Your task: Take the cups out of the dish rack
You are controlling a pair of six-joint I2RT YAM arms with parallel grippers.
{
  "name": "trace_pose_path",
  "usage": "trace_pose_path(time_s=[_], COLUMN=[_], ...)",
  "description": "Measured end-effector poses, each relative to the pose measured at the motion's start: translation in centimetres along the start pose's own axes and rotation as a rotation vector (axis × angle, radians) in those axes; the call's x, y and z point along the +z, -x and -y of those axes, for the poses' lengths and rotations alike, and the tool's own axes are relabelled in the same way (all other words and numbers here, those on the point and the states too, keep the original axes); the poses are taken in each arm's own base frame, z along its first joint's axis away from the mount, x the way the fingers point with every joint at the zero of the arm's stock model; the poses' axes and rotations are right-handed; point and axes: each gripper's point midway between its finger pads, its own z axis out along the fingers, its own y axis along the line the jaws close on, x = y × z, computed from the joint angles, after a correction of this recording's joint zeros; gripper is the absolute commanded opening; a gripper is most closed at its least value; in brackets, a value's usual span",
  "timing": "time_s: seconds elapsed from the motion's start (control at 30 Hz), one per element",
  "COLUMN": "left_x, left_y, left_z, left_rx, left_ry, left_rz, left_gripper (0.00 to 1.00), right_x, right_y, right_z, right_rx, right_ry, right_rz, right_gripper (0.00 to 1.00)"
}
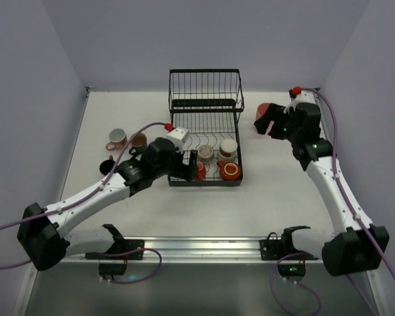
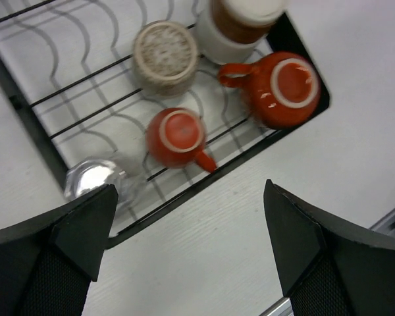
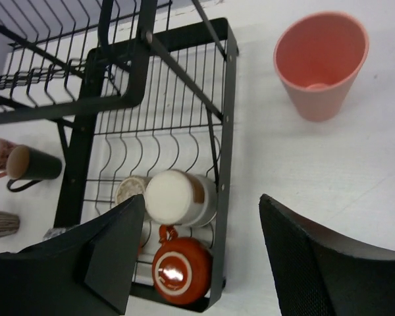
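The black wire dish rack [image 1: 204, 105] stands mid-table. Its lower tray holds a beige cup [image 2: 164, 56], a white-and-brown cup [image 2: 240, 23], a large orange-red mug [image 2: 283, 89], a small orange-red cup [image 2: 178, 135] and a clear glass [image 2: 95, 181], all upside down. My left gripper [image 1: 192, 164] is open and empty, hovering above the tray's front edge [image 2: 204, 184] near the small orange-red cup. My right gripper [image 1: 266, 122] is open and empty beside the pink tumbler [image 3: 320, 62], which stands upright on the table right of the rack [image 3: 227, 131].
Left of the rack on the table stand a pink mug [image 1: 116, 138], a brown mug [image 1: 139, 140] and a black cup [image 1: 107, 166]. The raised rear basket [image 1: 205, 85] looks empty. Walls close the table's left, right and far sides.
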Motion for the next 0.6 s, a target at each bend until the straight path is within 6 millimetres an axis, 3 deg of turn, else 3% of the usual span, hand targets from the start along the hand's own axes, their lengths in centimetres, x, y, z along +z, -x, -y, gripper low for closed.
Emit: trace_pose_path(time_s=[0.2, 0.33, 0.47, 0.6], left_x=[4.0, 7.2, 10.4, 13.1], left_y=[2.3, 2.8, 3.7, 5.0], left_z=[7.9, 9.3, 9.9, 10.8], left_rx=[0.086, 0.111, 0.146, 0.18], left_ry=[-0.113, -0.115, -0.095, -0.088], left_rz=[0.058, 0.085, 0.111, 0.135], left_gripper=[0.98, 0.98, 0.98, 0.98], right_x=[-4.1, -7.4, -10.8, -12.2], right_y=[-4.5, -4.9, -3.3, -2.8], right_z=[-1.0, -1.8, -2.8, -3.4], right_rx=[0.114, 0.133, 0.114, 0.104], right_ry=[0.132, 0.2, 0.258, 0.295], right_rz=[0.092, 0.191, 0.312, 0.364], right_gripper=[0.72, 0.72, 0.72, 0.72])
